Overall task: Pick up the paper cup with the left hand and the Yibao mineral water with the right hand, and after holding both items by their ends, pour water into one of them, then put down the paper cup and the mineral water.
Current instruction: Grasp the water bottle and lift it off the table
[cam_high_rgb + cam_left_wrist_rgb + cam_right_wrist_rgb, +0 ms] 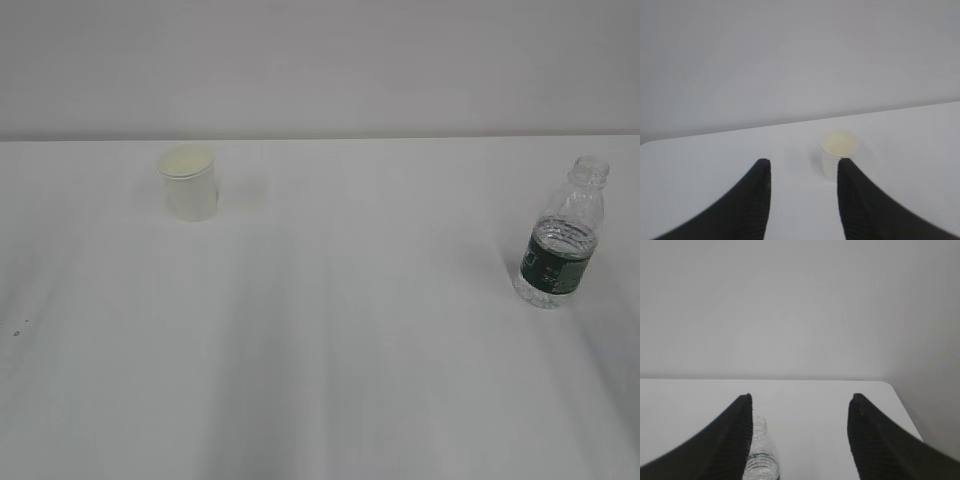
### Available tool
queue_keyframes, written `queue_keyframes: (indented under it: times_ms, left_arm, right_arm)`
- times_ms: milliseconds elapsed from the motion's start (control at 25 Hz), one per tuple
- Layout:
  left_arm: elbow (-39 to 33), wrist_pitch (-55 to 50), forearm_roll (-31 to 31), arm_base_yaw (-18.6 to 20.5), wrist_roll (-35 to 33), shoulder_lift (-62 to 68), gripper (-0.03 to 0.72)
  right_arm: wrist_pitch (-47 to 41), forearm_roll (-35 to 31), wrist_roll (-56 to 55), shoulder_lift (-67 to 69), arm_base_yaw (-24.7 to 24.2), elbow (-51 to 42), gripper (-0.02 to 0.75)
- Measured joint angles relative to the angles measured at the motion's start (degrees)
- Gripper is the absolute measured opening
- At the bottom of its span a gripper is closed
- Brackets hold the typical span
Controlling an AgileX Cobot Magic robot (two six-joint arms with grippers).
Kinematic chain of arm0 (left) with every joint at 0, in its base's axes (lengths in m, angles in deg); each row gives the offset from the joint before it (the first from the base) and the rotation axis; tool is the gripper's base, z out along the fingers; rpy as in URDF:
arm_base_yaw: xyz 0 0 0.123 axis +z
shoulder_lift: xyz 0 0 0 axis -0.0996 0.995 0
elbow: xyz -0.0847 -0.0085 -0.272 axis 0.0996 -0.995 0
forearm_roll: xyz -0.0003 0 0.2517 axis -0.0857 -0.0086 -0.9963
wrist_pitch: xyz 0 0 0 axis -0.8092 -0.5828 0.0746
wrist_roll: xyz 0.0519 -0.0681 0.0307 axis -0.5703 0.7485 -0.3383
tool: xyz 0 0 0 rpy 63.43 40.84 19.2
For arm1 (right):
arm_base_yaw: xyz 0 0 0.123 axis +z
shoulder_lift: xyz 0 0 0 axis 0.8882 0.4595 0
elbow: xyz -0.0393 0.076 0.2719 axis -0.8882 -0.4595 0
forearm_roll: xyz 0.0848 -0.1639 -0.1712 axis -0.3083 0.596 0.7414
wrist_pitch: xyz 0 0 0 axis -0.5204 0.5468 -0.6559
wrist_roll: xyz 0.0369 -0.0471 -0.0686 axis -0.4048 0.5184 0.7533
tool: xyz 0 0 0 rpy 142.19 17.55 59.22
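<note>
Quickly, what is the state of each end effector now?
Left end effector: open, holding nothing; paper cup stands beyond it.
Right end effector: open, holding nothing; Yibao mineral water not gripped.

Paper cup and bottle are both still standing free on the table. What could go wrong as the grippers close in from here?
1. The paper cup sits off-centre, by one finger of the left hand; a straight advance may knock it over.
2. The Yibao mineral water is likewise by a finger of the right hand, and could tip.
3. The bottle is capless, so tipping would probably spill.
</note>
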Motion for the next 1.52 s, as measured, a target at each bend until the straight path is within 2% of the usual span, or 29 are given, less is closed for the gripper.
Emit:
queue_keyframes:
  times_ms: [120, 440, 760, 1080, 1360, 1520]
  left_arm:
    - [0.0, 0.26, -0.39, 0.0, 0.0, 1.62, 0.313]
    - [0.0, 1.53, -6.97, -0.27, 0.0, 2.55, 0.313]
    - [0.0, -1.22, -6.6, -0.27, 0.0, 4.73, 0.354]
    - [0.0, -1.44, -4.61, -0.57, 0.0, 7.32, 0.362]
    - [0.0, 4.45, -4.52, -5.91, 0.0, 13.64, 0.363]
    - [0.0, 7.98, -4.52, -6.69, 0.0, 17.91, 0.363]
  right_arm:
    - [0.0, 0.0, 0.07, 0.0, 0.0, 0.0, 0.459]
    - [0.0, 0.0, 0.12, 2.42, 0.0, 0.0, 0.459]
    - [0.0, 0.13, 1.13, 6.25, 0.0, 0.0, 0.459]
    - [0.99, 0.23, 1.25, 11.16, 0.0, 0.0, 0.459]
    - [9.68, 2.42, 1.25, 18.46, 3.56, 0.0, 0.459]
    - [13.07, 3.09, 1.35, 22.74, 4.15, 0.0, 0.459]
